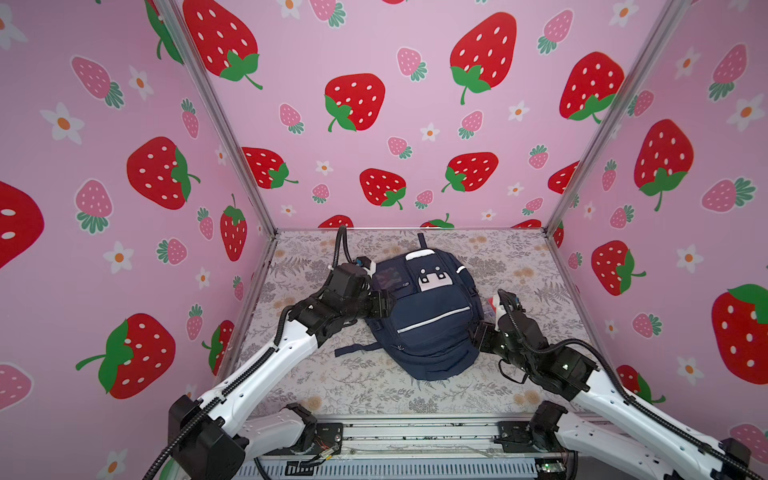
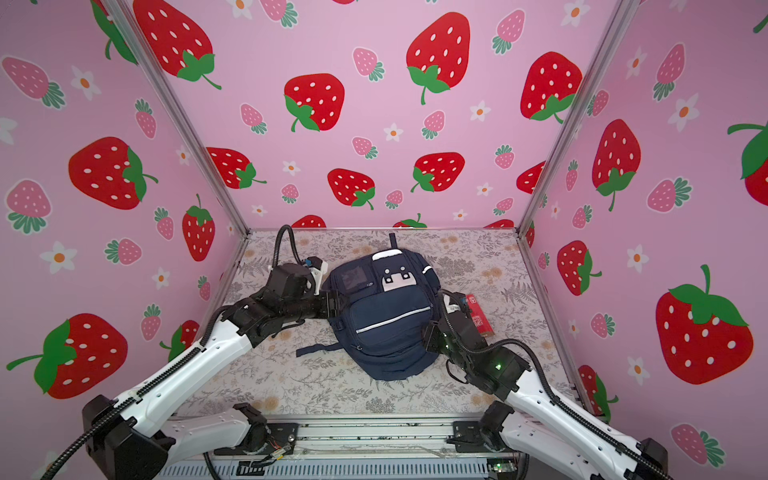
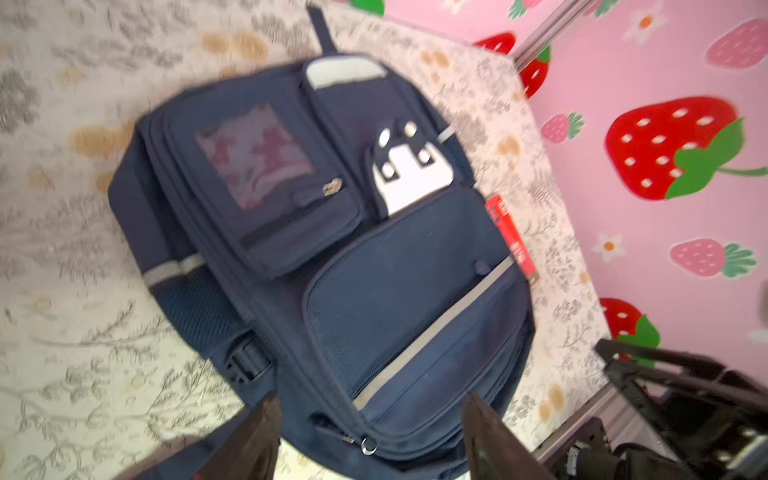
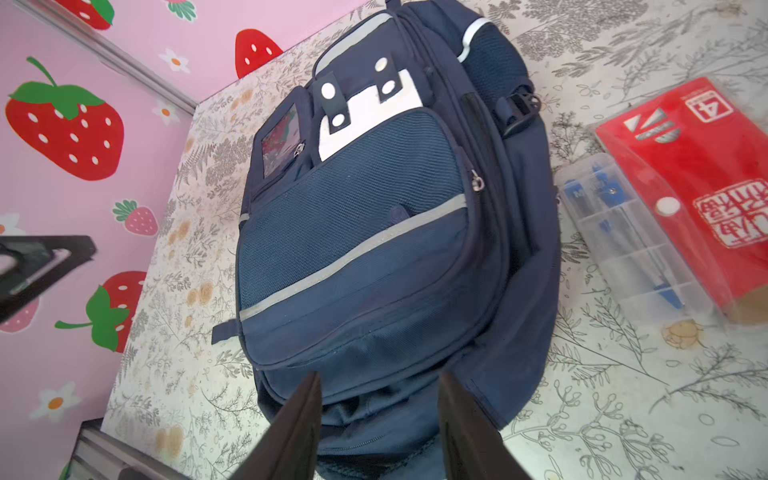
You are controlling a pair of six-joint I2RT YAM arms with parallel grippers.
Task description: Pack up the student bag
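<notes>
The student bag (image 4: 374,257) is showing matt woven cloth with mesh panels and shiny stripes, while the red packet (image 4: 685,166) is gleaming glossily and the case (image 4: 615,232) is looking like clear plastic.

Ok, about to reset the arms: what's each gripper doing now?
Left gripper: open, holding nothing.
Right gripper: jaws apart above the student bag, holding nothing.

Pink strawberry-print walls (image 1: 374,62) enclose a grey floral tabletop (image 1: 353,386).

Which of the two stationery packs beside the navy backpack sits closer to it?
The clear plastic compartment case holding blue tools. It lies between the navy fabric backpack and the red flat packet, which is on its far side.
</notes>
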